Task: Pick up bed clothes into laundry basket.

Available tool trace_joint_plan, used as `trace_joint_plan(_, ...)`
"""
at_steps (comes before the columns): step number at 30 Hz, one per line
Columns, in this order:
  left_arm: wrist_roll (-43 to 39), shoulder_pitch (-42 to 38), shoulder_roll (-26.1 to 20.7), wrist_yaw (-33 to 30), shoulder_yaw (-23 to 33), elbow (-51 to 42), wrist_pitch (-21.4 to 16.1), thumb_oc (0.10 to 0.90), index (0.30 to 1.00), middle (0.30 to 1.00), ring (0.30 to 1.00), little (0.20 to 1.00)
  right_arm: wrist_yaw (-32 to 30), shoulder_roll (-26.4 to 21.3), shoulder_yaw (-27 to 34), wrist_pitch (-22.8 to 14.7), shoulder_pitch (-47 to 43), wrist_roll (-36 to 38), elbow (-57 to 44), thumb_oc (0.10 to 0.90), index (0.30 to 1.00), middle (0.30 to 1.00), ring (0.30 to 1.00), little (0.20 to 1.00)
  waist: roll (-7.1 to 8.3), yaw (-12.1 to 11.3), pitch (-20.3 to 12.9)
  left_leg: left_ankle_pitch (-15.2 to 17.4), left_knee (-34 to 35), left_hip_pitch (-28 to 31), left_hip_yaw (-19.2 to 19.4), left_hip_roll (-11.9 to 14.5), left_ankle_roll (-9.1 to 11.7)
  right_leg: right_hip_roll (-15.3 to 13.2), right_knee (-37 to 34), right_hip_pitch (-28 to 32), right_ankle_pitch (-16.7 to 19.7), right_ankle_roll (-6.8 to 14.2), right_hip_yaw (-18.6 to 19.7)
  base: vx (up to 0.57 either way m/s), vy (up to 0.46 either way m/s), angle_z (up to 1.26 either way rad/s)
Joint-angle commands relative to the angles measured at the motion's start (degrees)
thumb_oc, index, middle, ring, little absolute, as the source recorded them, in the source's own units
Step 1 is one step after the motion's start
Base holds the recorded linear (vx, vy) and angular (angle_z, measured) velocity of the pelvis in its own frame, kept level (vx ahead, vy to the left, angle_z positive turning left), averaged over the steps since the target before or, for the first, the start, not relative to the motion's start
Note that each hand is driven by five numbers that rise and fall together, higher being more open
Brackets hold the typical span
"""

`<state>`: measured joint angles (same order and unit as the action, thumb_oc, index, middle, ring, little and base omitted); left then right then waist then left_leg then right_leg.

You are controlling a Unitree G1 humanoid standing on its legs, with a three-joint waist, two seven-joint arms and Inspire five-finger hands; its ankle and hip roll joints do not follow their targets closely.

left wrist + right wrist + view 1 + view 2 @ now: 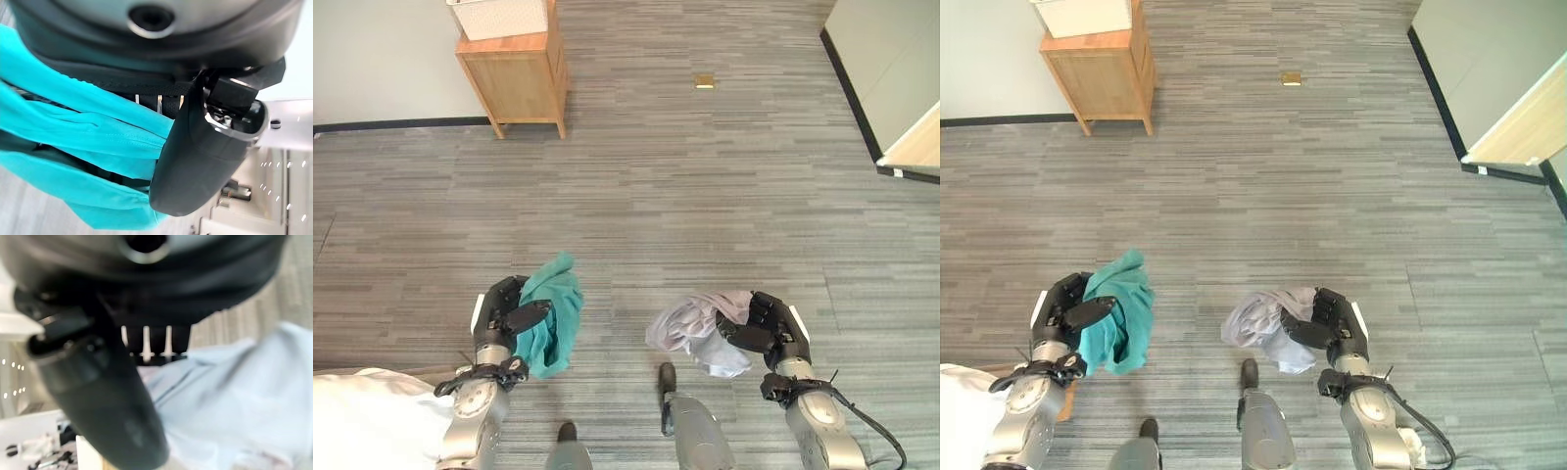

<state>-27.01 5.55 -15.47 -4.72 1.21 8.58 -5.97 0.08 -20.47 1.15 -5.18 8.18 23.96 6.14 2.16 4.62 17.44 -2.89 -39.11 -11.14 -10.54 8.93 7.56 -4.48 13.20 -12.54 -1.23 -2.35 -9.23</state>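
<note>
Teal cloth, pale cloth, grey carpet, wooden cabinet

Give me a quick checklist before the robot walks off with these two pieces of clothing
1. Left robot hand closed on the teal garment: ok.
2. Right robot hand closed on the pale lilac garment: ok.
3. Both garments lifted off the grey carpet: ok, though their hanging ends come low.
4. Laundry basket located: ok, on the wooden cabinet.
5. Path ahead open up to the wooden cabinet: ok.
</note>
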Motion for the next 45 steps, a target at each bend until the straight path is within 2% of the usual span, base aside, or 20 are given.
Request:
trace_joint_plan(1,-1.02,-6.23,-4.34,0.99,0.22,-8.66,-6.38,0.4,0.3,0.3,0.3,0.3,-1.66,-4.05,1.8,-6.99,-5.98,3.05,-7.53,0.4,0.3,0.3,0.3,0.3,2.98,-3.37,-2.36,2.1,-3.45,-1.67,8.93,-5.07,-2.36,-2.46,-11.66,11.95,1.55,5.96,3.9,0.41,-0.294,0.06)
trace_joint_plan(3,-1.03,-6.36,-4.34,0.98,0.18,-8.63,-6.39,0.4,0.3,0.3,0.3,0.3,-1.63,-4.07,1.88,-7.02,-6.08,3.1,-7.46,0.4,0.3,0.3,0.3,0.3,3.18,-3.29,-2.45,1.69,-3.2,-1.87,8.95,-5.35,-2.42,-2.74,-11.7,11.72,1.71,5.99,3.84,0.3,-0.125,0.05)
trace_joint_plan(7,-1.57,-7.88,-3.21,0.1,-2.25,-9.82,-6.21,0.4,0.3,0.3,0.3,0.3,-1.57,-4.56,0.6,-7.28,-8.44,1.23,-9.8,0.4,0.3,0.3,0.3,0.3,-0.62,-8.51,-5.53,-1.78,26.37,-5.77,10.1,-9.68,-4.36,2.32,-12.58,19.1,-4.2,6.19,4.48,0.61,-0.09,0.07)
trace_joint_plan(9,-1.23,-8.06,-2.77,0.07,-3.36,-11.2,-5.87,0.4,0.3,0.3,0.3,0.3,-1.75,-4.45,-0.56,-6.97,-10.34,0.55,-9.11,0.4,0.3,0.3,0.3,0.3,-0.83,-9.81,-6.54,-5.16,32.71,-4.44,11.26,-10.93,-4.66,2.97,-13.08,23.72,-6.53,5.98,4.62,0.63,-0.097,-0.1)
trace_joint_plan(13,-0.84,-7.78,-2.64,0.01,-3.36,-13.26,-5.45,0.4,0.3,0.3,0.3,0.3,-0.59,-2.23,-2.83,-6.22,-11.86,0.87,-9.82,0.4,0.3,0.3,0.3,0.3,0.15,-11.1,-8.91,-2.91,31.84,-2.4,13.97,-11.96,-7.04,2.31,-10.82,25.51,-9.47,6.12,4.36,0.43,-0.03,-0.26)
trace_joint_plan(14,-0.1,-7.18,-3.06,0.49,-3.97,-13.75,-4.83,0.4,0.3,0.3,0.3,0.3,0.16,-0.57,-4.38,-6.18,-11.51,0.34,-9.12,0.4,0.3,0.3,0.3,0.3,0.91,-11.9,-10.61,-1.03,33.22,0.88,13.67,-13.55,-9.37,0.73,0.3,22.87,-6.25,8.97,3.72,0.33,0.086,-0.48)
trace_joint_plan(16,-0.78,-7.21,-3.4,0.63,-4.67,-14.1,-4.43,0.4,0.3,0.3,0.3,0.3,1.03,1.09,-5.68,-5.86,-11.08,1.2,-9.4,0.4,0.3,0.3,0.3,0.3,-0.75,-10.73,-9.26,0.03,33.8,4.19,12.91,-12.54,-11.55,0.34,19.28,14.96,6.14,13.32,5.62,0.33,0.128,-0.21)
trace_joint_plan(18,-1.4,-8.03,-3.95,1.24,-6.36,-13.0,-4.13,0.4,0.3,0.3,0.3,0.3,1.89,1.59,-6.74,-5.35,-9.57,0.56,-9.14,0.4,0.3,0.3,0.3,0.3,-2.31,-7.7,-8.07,1.39,35.64,8.73,10.3,-11.14,-11.28,1.05,24.57,6.98,4.15,12.05,7.65,0.44,0.007,0.3)
trace_joint_plan(20,-1.2,-8.73,-4.3,2.03,-6.87,-13.15,-3.91,0.4,0.3,0.3,0.3,0.3,2.38,1.48,-6.22,-4.84,-8.23,1.15,-9.42,0.4,0.3,0.3,0.3,0.3,-2.52,-5.59,-7.53,2.21,36.49,11.3,7.94,-11.02,-10.93,0.09,23.16,3.17,1.54,10.72,8.32,0.35,-0.108,1.22)
trace_joint_plan(24,0.84,-11.39,-4.99,1.41,-8.03,-12.32,-5.73,0.4,0.3,0.3,0.3,0.3,1.99,0.12,-2.87,-5.73,-5.03,0.85,-9.99,0.4,0.3,0.3,0.3,0.3,0.28,-1.46,-7.75,4.86,36.87,13.55,1.65,-13.6,-8.81,0.03,-5.6,5.82,0.79,11.68,20.12,0.32,-0.195,1.0)
trace_joint_plan(25,0.16,-11.71,-5.0,2.7,-8.52,-13.25,-4.57,0.4,0.3,0.3,0.3,0.3,1.81,0.47,-1.8,-4.84,-4.19,0.87,-9.95,0.4,0.3,0.3,0.3,0.3,0.31,-1.99,-8.68,5.25,36.76,13.1,0.65,-13.59,-8.53,-0.13,-5.17,7.99,-0.87,11.45,21.18,0.15,-0.187,1.52)
trace_joint_plan(32,-2.75,-7.12,-3.74,4.68,-6.48,-13.96,-4.8,0.4,0.3,0.3,0.3,0.3,2.49,0.41,0.04,-4.87,-3.5,3.43,-10.99,0.4,0.3,0.3,0.3,0.3,0.58,-3.89,-11.43,4.42,38.52,13.05,0.42,-13.34,-8.14,0.13,-12.72,11.77,1.99,10.56,18.45,0.11,-0.115,0.32)
trace_joint_plan(33,-5.05,3.26,-2.26,1.03,9.09,-10.95,-4.48,0.4,0.3,0.3,0.3,0.3,-1.78,-1.41,10.95,-4.86,0.45,1.86,-11.07,0.4,0.3,0.3,0.3,0.3,3.77,-7.22,-5.84,5.12,12.17,-1.37,16.02,-6.15,-3.1,-2.32,-13.82,17.92,-4.96,7.77,0.14,0.07,-0.028,0.11)
trace_joint_plan(35,-2.51,2.42,-2.58,-0.52,9.14,-10.9,-4.67,0.4,0.3,0.3,0.3,0.3,-3.53,-1.23,11.44,-5.9,-0.72,0.56,-10.24,0.4,0.3,0.3,0.3,0.3,3.43,-6.99,-6.06,3.88,14.02,-2.04,17.29,-6.09,-2.99,-2.13,-14.51,18.24,-4.36,8.22,-1.05,0.03,0.03,-0.01)
trace_joint_plan(36,-2.67,2.14,-3.17,-0.21,8.99,-11.6,-4.66,0.4,0.3,0.3,0.3,0.3,-3.76,-0.43,11.76,-5.57,-0.85,1.15,-11.14,0.4,0.3,0.3,0.3,0.3,1.72,-6.24,-7.0,5.26,23.99,1.04,19.72,-4.52,-3.83,-1.17,-15.01,17.78,-4.34,8.86,-2.99,0.02,0.131,-0.13)
trace_joint_plan(37,-1.4,0.13,-4.23,-1.63,9.39,-11.04,-5.57,0.4,0.3,0.3,0.3,0.3,-3.85,0.47,10.12,-6.06,-2.27,1.12,-9.97,0.4,0.3,0.3,0.3,0.3,1.79,-5.73,-8.13,5.13,29.87,4.39,18.52,-7.35,-4.84,-2.53,-14.19,17.2,-3.97,9.38,-3.3,0.02,0.131,0.04)
trace_joint_plan(42,-1.1,0.81,-5.13,-2.57,11.31,-10.64,-5.82,0.4,0.3,0.3,0.3,0.3,-4.09,0.0,8.39,-5.79,-5.78,-0.02,-8.8,0.4,0.3,0.3,0.3,0.3,0.91,-6.61,-8.0,6.5,30.71,5.31,16.54,-8.54,-5.91,-4.49,-10.41,15.83,-4.56,9.84,-3.73,0.03,0.091,0.2)
trace_joint_plan(43,-1.71,1.8,-4.02,-3.43,11.98,-10.19,-5.03,0.4,0.3,0.3,0.3,0.3,-5.53,0.49,8.7,-5.23,-6.83,-0.56,-9.06,0.4,0.3,0.3,0.3,0.3,-0.65,-6.95,-7.03,7.96,31.46,7.27,15.72,-9.58,-8.1,-6.92,2.16,12.23,-4.13,10.61,-2.92,0.17,0.319,0.01)
trace_joint_plan(44,-1.42,2.56,-3.55,-3.71,12.23,-9.92,-4.8,0.4,0.3,0.3,0.3,0.3,-5.37,1.54,9.02,-5.25,-6.5,-0.38,-9.92,0.4,0.3,0.3,0.3,0.3,-2.2,-5.99,-6.12,8.04,33.25,10.13,14.55,-9.82,-9.14,-7.51,11.37,8.02,1.19,11.06,-2.3,0.22,0.335,0.11)
trace_joint_plan(45,-1.27,2.45,-3.67,-3.84,11.88,-9.7,-4.75,0.4,0.3,0.3,0.3,0.3,-5.39,1.93,8.94,-5.25,-6.15,-0.69,-9.83,0.4,0.3,0.3,0.3,0.3,-2.84,-4.66,-5.54,7.91,34.64,11.96,13.55,-9.89,-9.47,-6.52,14.79,4.61,2.45,11.44,-0.5,0.18,0.17,0.3)
